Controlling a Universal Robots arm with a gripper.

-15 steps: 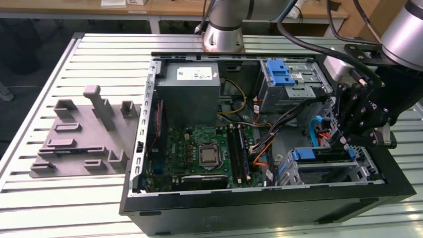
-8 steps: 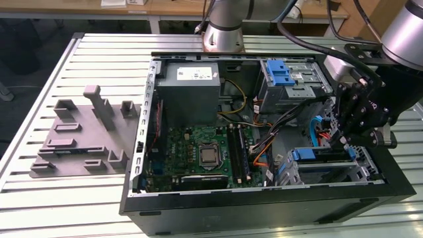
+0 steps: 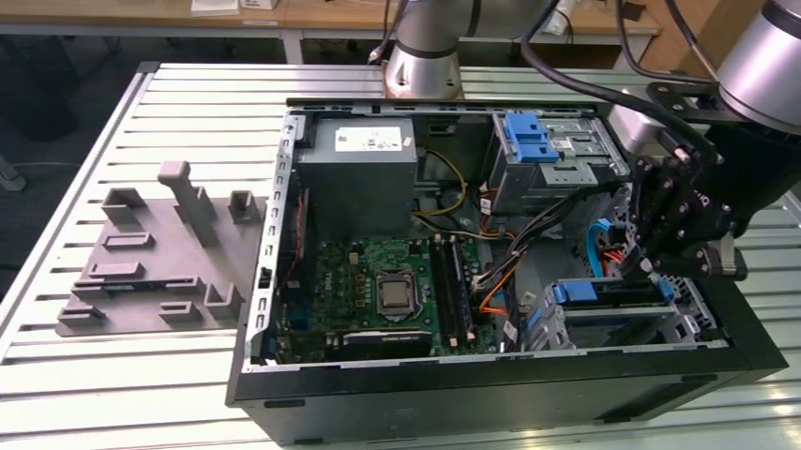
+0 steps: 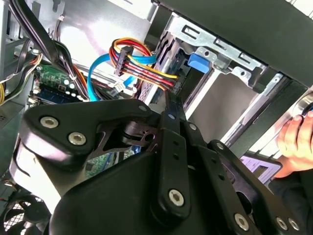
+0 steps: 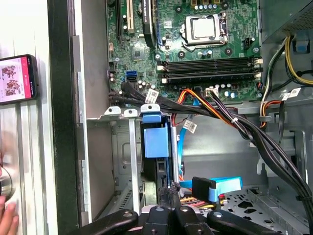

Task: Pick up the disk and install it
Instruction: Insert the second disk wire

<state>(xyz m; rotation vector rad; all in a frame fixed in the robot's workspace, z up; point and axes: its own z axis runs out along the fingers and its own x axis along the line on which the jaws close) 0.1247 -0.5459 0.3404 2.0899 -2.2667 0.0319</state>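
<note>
The disk (image 3: 603, 292) stands on edge in the drive bay at the near corner of the open computer case, on the exterior view's right; its blue frame shows along the top. In the first wrist view the disk (image 5: 156, 142) sits between the bay's metal rails, with its blue tab facing up. My gripper (image 3: 636, 274) hangs over the bay's outer end. Its fingers (image 5: 168, 190) are shut together, with the tips at the disk's rear edge beside the power and data plugs. In the second wrist view the gripper (image 4: 172, 102) points at the red and yellow wires.
A grey power supply (image 3: 363, 159), the motherboard (image 3: 382, 291) and a cable bundle (image 5: 234, 122) fill the case. A blue data cable (image 5: 217, 188) lies by the fingertips. A grey fixture (image 3: 150, 253) sits on the table at the exterior view's left. A person's hand (image 4: 296, 139) and a phone (image 5: 17, 78) are beside the case.
</note>
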